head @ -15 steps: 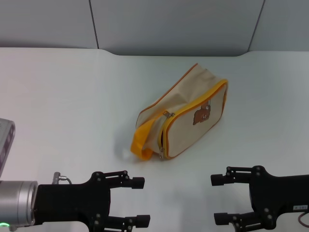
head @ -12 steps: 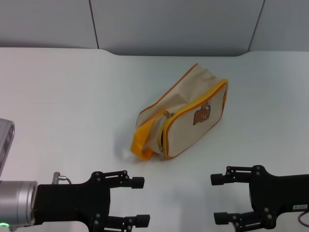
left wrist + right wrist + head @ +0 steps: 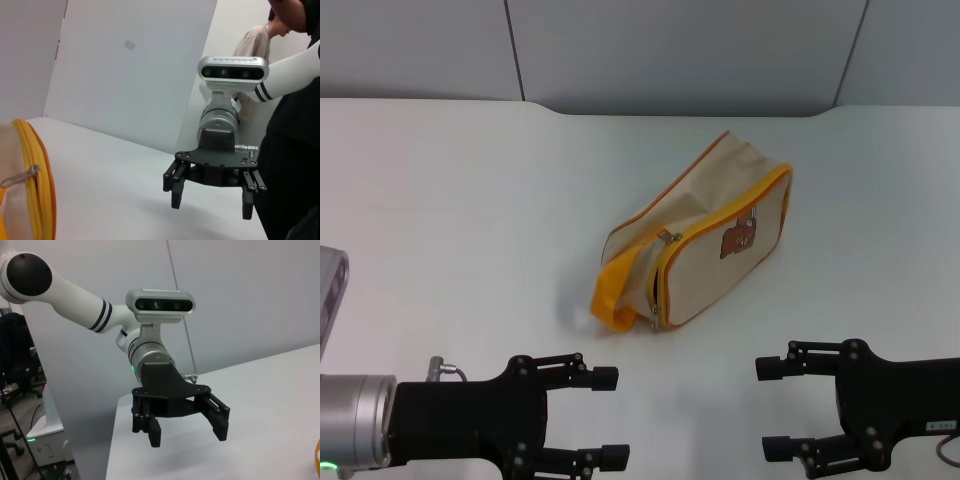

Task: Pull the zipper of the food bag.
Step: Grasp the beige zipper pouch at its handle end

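Bag [image 3: 705,240] lies mid-table, well apart from both grippers. Left gripper [image 3: 603,418] and right gripper [image 3: 770,408] are held low, jaws spread. Zipper [image 3: 654,318] tab is best pinched while bag is braced.

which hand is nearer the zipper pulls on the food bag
Left, narrowly. The left hand sits just below the pull tabs at the food bag's strap end; the right hand is off to the right, clear of that end.
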Available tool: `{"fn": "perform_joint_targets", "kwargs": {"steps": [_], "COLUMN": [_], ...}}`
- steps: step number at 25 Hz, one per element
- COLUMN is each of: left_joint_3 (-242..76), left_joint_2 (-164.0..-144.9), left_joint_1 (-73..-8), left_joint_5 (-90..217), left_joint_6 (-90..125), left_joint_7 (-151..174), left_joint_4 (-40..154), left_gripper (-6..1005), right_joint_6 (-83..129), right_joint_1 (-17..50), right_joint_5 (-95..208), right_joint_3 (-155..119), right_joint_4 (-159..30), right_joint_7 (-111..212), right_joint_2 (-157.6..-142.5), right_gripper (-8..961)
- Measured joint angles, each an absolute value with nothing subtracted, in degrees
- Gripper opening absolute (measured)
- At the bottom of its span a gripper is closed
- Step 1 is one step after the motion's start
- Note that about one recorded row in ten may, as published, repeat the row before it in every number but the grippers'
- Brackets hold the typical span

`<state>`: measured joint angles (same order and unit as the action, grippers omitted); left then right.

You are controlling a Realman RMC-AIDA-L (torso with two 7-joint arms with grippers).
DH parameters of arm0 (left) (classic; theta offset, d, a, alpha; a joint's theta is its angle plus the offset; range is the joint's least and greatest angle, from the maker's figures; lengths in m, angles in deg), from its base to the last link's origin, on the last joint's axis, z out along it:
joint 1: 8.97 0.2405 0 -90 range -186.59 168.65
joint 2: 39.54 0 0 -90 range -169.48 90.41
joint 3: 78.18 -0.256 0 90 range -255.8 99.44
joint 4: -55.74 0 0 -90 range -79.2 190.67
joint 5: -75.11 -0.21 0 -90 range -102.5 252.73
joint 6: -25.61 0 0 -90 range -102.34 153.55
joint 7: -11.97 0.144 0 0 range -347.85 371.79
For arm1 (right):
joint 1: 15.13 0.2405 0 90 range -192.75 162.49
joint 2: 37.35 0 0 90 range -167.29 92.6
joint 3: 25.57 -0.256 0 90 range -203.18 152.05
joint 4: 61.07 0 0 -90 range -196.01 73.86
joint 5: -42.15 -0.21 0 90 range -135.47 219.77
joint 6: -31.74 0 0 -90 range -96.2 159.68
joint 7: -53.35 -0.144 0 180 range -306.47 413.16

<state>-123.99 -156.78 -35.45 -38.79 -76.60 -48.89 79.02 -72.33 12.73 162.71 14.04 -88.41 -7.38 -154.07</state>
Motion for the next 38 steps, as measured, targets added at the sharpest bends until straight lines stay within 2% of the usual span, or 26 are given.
{"fn": "perform_joint_targets", "kwargs": {"steps": [9,13,17,28,38], "left_joint_3": [-120.1,-110.0,-105.4,-102.6,-99.0], "left_joint_2": [-156.89,-158.08,-158.24,-158.73,-158.80], "left_joint_1": [-34.7,-33.6,-33.7,-41.3,-45.2], "left_joint_5": [-38.3,-38.2,-37.7,-37.5,-37.5], "left_joint_6": [-76.2,-74.5,-72.2,-59.4,-48.8], "left_joint_7": [-46.8,-42.9,-39.8,-22.7,-16.7], "left_joint_4": [79.0,78.4,75.6,57.6,50.8], "left_gripper": [810,810,810,809,808], "right_joint_6": [-72.3,-72.3,-72.3,-72.3,-72.1], "right_joint_1": [12.2,11.7,11.2,9.8,9.0], "right_joint_5": [162.2,162.1,162.1,162.1,162.1], "right_joint_3": [13.2,12.6,12.5,10.4,10.3], "right_joint_4": [-88.6,-88.6,-88.8,-88.9,-89.1], "right_joint_7": [-7.4,-7.4,-7.4,-7.4,-7.4], "right_joint_2": [-154.13,-153.99,-154.03,-153.57,-153.21], "right_gripper": [801,801,801,802,801]}}
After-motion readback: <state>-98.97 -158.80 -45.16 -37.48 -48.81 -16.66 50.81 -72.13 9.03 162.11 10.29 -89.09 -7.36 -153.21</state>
